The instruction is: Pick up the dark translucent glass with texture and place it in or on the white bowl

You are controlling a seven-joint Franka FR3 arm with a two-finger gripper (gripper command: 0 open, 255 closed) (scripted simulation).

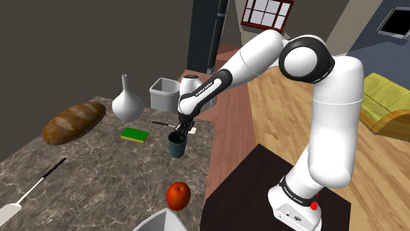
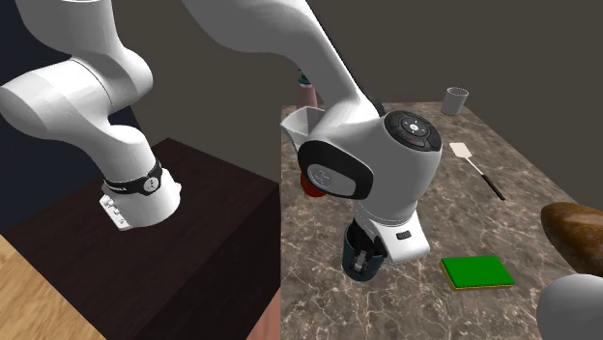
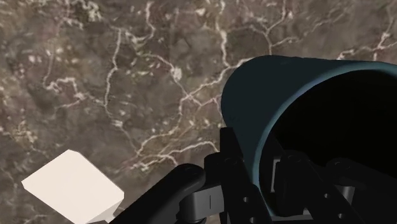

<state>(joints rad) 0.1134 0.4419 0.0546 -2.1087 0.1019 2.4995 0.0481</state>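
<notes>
The dark teal glass (image 1: 176,147) stands upright on the marble counter (image 1: 98,170), near the edge on the shoulder view's right. My gripper (image 1: 183,128) comes down on it from above and is shut on its rim. In the wrist view one finger (image 3: 234,167) presses the outside of the glass (image 3: 273,89) wall and the other sits inside the cup. From the second exterior view the hand covers part of the glass (image 2: 352,253). The white bowl (image 1: 156,223) sits at the counter's near end, beside a red apple (image 1: 178,195). The bowl (image 2: 301,122) shows again behind my arm.
A green sponge (image 1: 135,134), a white vase (image 1: 127,104), a grey bin (image 1: 164,93) and a bread loaf (image 1: 73,121) stand around the glass. A white-bladed spatula (image 1: 29,190) lies near the front. A flat white piece (image 3: 71,186) lies on the counter beside the gripper.
</notes>
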